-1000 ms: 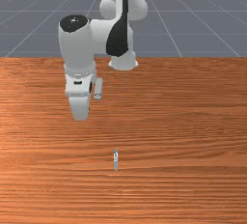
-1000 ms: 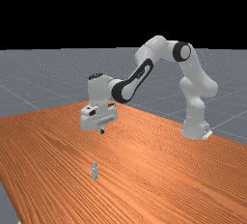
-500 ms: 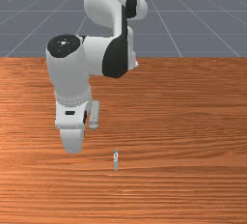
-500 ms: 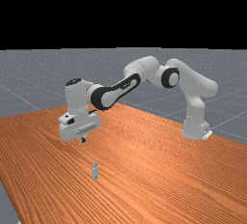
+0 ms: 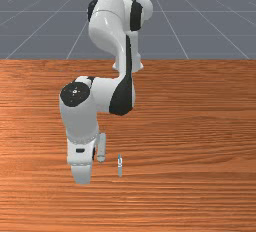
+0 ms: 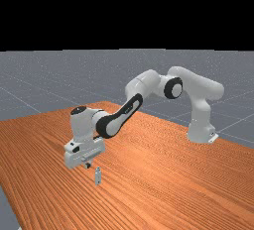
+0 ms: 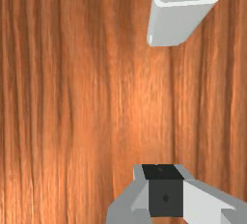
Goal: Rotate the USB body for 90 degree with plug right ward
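My gripper (image 6: 88, 165) is low over the table in the far view, a little up and left of the USB body (image 6: 97, 176). Its fingertips meet in the wrist view (image 7: 164, 172) with nothing held, and some distance separates them from the USB body (image 7: 176, 22), part of which lies beyond the picture. In the front view the light grey USB body (image 5: 119, 167) is a thin strip, its bluish end toward the arm's base, to the right of my hand.
Orange-brown wood of the table (image 5: 190, 176) surrounds the USB body. My arm stretches over the table (image 6: 173, 179) from its base at the far view's right. A light slab is fixed beside my hand, on the side facing the USB body in the front view.
My hand has come lower and farther from the arm's base, beside the USB body. Lately it shifted slightly toward the front view's right. The USB body has stayed where it was.
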